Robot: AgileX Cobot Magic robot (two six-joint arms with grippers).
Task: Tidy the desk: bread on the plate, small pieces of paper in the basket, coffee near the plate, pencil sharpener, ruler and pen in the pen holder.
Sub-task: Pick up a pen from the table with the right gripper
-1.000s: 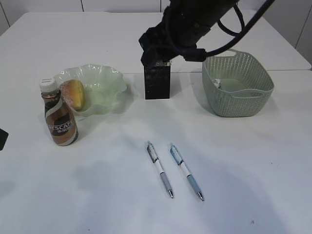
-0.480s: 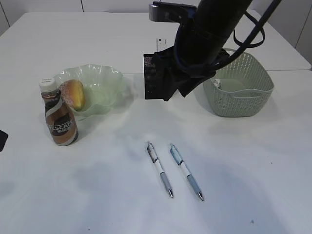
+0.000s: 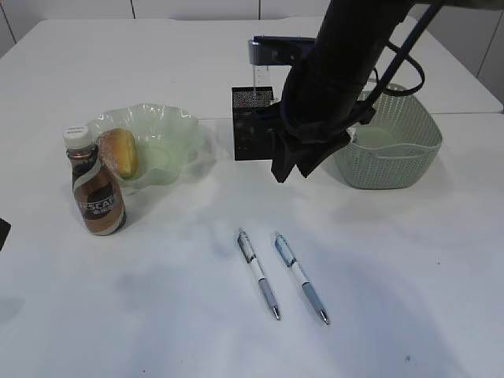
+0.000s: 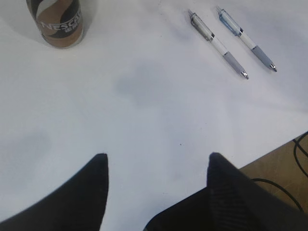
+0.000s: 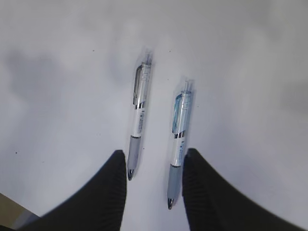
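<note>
Two pens [image 3: 257, 273] [image 3: 301, 277] lie side by side on the white table. My right gripper [image 3: 291, 172] hangs open in the air in front of the black mesh pen holder [image 3: 250, 138]. A clear ruler [image 3: 261, 76] sticks up from the holder. In the right wrist view the gripper [image 5: 155, 155] holds nothing, and both pens [image 5: 139, 120] [image 5: 179, 130] lie below it. The bread [image 3: 120, 151] rests on the green plate [image 3: 169, 134], and the coffee bottle [image 3: 96, 185] stands beside it. My left gripper [image 4: 156, 161] is open and empty over bare table. The pencil sharpener is out of view.
A green basket [image 3: 394, 157] stands at the right, partly behind my right arm. The left wrist view shows the coffee bottle [image 4: 57, 21], the pens [image 4: 219, 45] and the table's near edge with floor and cables beyond.
My right arm has moved away from above the pen holder, forward and down towards the pens. Its jaws have narrowed a little. The left arm is still.
</note>
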